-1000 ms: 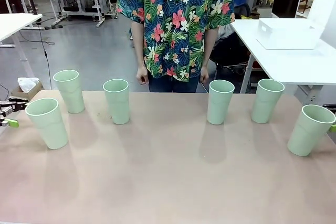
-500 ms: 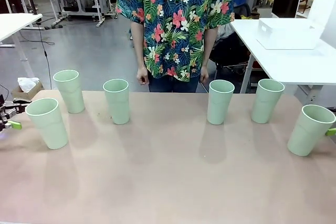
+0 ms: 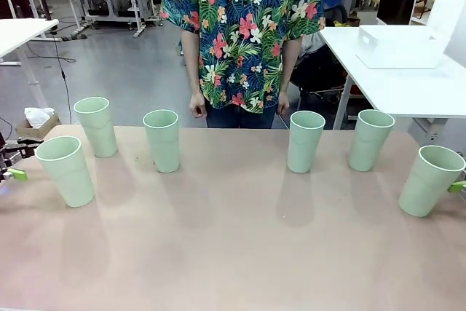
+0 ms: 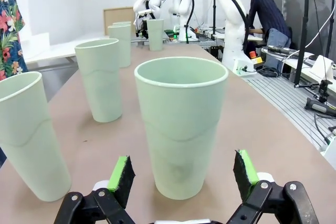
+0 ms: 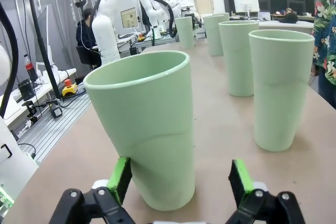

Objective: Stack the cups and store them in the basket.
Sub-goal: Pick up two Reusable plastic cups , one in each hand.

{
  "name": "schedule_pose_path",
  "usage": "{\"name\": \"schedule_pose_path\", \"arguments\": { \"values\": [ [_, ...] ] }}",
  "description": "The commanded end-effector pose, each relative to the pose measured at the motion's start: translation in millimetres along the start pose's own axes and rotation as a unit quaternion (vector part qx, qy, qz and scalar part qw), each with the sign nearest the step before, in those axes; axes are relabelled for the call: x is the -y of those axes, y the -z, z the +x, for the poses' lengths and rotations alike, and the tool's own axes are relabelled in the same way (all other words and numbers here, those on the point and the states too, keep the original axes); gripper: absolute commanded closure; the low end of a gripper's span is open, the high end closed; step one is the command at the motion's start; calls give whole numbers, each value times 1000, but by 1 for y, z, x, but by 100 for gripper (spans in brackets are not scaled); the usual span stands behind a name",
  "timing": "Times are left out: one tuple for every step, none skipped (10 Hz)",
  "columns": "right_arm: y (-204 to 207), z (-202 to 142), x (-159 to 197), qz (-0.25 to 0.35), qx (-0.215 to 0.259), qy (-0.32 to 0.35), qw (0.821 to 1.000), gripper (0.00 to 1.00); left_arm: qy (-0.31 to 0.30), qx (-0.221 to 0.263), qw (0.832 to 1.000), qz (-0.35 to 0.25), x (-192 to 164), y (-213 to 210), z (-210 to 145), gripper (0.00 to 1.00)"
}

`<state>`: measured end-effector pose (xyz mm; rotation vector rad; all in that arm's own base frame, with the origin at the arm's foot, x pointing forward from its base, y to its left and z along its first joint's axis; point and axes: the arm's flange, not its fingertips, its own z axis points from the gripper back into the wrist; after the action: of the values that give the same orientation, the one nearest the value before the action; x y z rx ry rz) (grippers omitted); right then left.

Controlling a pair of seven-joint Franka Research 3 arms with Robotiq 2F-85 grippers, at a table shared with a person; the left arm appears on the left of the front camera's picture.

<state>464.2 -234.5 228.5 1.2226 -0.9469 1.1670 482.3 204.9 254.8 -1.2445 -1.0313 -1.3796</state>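
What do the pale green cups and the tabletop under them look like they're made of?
The tall, tapered, pale mint-green tumblers look like moulded plastic, matte: dull, soft highlights, uniform colour, thin even rims. A fibre composite is possible. The pinkish-beige tabletop looks like smooth laminate or coated board, satin: faint blurred reflections below the tumblers, no grain.

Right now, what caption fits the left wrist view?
Open left gripper lined up on a tall, pale mint-green plastic cup upright on the tan table.
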Motion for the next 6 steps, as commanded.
{"name": "schedule_pose_path", "arguments": {
  "values": [
    [4,1,-2,18,11,-25,999,0,28,15,999,-17,4,1,-4,0],
    [6,0,-2,26,15,-28,999,0,32,23,999,-22,6,2,-6,0],
    [8,0,-1,34,21,-29,999,0,38,30,999,-24,8,6,-6,0],
    [10,-1,-2,46,25,-28,998,0,40,37,998,-34,10,8,-6,0],
    [10,-2,-4,60,28,-24,998,0,42,41,998,-38,10,8,-7,0],
    [11,-3,-4,62,28,-24,997,0,43,43,997,-40,12,10,-8,0]
  ]
}}
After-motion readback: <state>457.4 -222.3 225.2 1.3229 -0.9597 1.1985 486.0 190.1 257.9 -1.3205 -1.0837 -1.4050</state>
